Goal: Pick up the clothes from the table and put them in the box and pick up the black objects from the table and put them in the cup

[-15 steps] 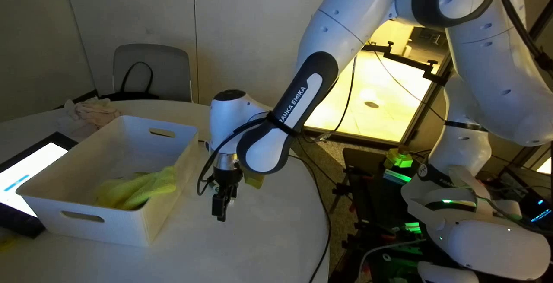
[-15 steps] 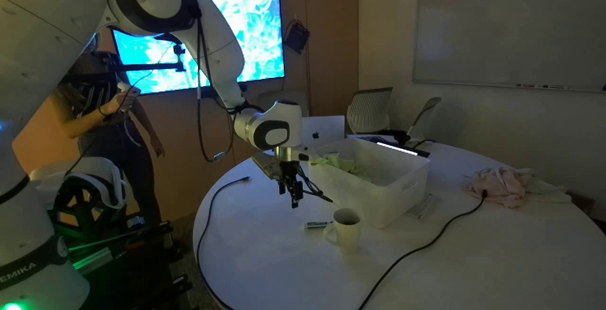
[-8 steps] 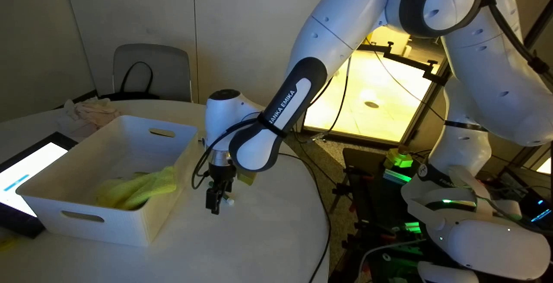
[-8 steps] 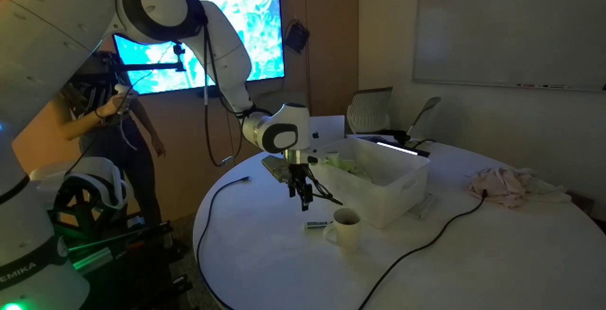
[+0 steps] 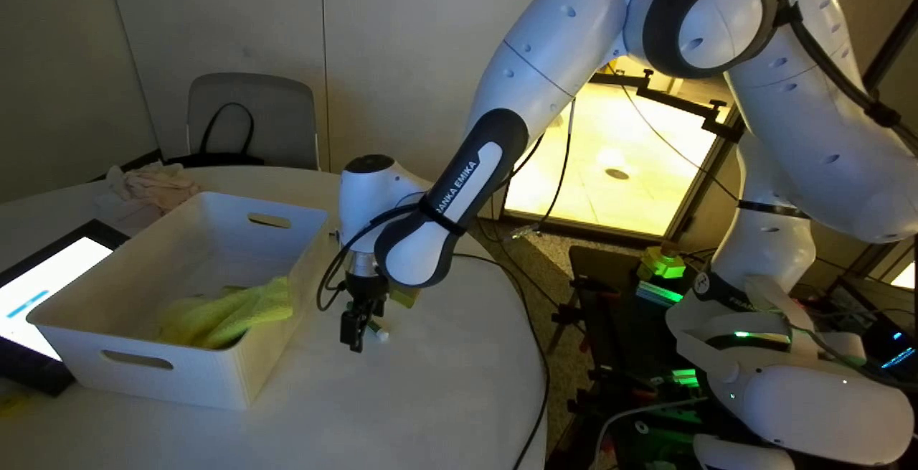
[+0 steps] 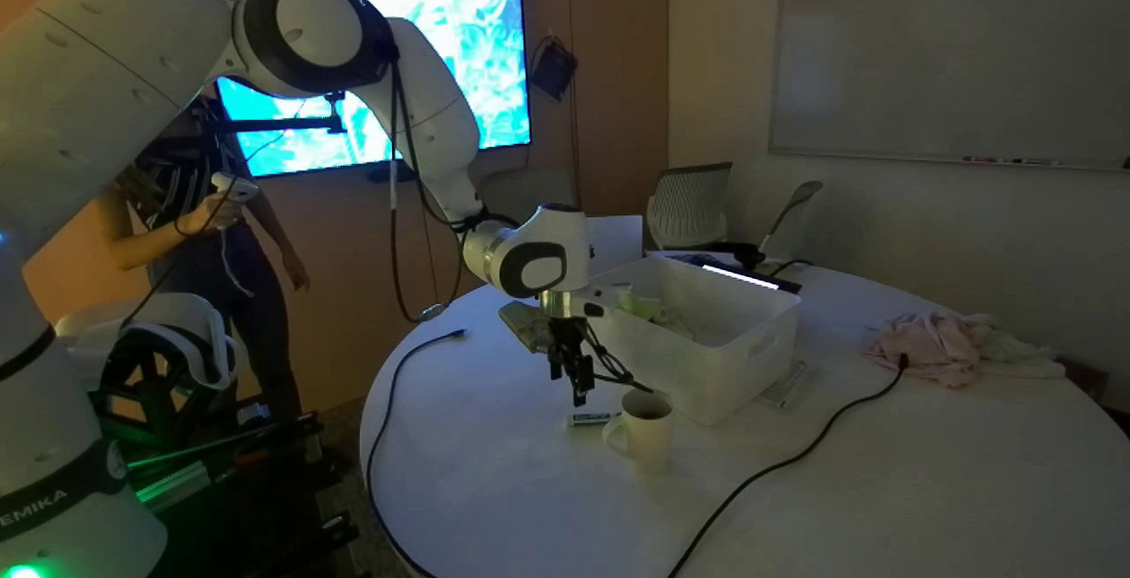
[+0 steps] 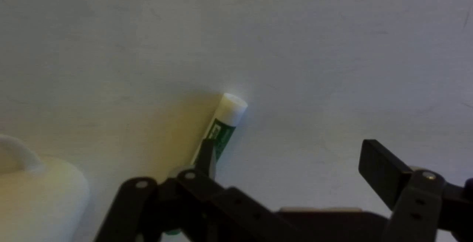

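In the wrist view the gripper (image 7: 288, 155) stands with its two blocky, matte black fingers wide apart, the pale, faintly scuffed table (image 7: 314, 68) showing between them. A slim cylindrical marker (image 7: 230, 109), white at its flat end and wrapped in a green label, lies on that surface; one finger covers part of it in the picture, and whether they touch cannot be told. At the lower left corner sits a rounded, cream-coloured mug (image 7: 40, 201) with a looped handle.

In an exterior view the mug stands upright, smooth-sided and round-mouthed, with the marker lying just beside its handle. The gripper hangs over the table near both. Close by is the box (image 6: 737, 375), deep, whitish and rather translucent, with rounded corners. Well apart from it a thin, pinkish cloth (image 6: 927, 349) lies in crumpled folds, paling at one end; the tip of a black cable (image 6: 794, 456) overlaps it.

In an exterior view the box shows rounded slot handles; inside lies a fuzzy yellow-green cloth (image 5: 244, 312), bunched in thick folds. A flat, black-framed screen (image 5: 54, 287) is just beside the box, and beyond the table a grey chair (image 5: 276, 118) shows a smooth, round-cornered back
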You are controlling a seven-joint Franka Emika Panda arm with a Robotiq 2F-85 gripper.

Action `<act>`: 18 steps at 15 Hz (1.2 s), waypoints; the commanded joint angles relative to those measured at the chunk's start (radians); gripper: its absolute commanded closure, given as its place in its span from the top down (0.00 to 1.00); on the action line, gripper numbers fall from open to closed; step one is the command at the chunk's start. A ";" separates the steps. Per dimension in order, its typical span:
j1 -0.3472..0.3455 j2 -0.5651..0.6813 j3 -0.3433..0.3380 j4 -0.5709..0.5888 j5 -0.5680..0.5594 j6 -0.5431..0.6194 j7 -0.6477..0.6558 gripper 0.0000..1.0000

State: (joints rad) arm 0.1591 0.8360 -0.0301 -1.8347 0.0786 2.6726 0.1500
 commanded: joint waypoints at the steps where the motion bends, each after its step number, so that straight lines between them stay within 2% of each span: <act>1: -0.016 0.045 -0.002 0.056 -0.017 -0.009 0.012 1.00; 11: -0.069 0.100 0.013 0.106 -0.006 0.011 -0.009 1.00; 12: -0.071 0.104 0.014 0.110 -0.006 0.008 -0.011 0.95; 14: -0.070 0.112 0.012 0.117 -0.009 0.007 -0.009 0.77; 15: -0.068 0.114 0.010 0.120 -0.010 0.006 -0.007 0.75; 16: -0.067 0.116 0.010 0.122 -0.011 0.005 -0.007 0.65; 18: -0.065 0.118 0.008 0.124 -0.012 0.006 -0.006 0.52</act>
State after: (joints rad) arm 0.1001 0.9367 -0.0275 -1.7414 0.0786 2.6745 0.1483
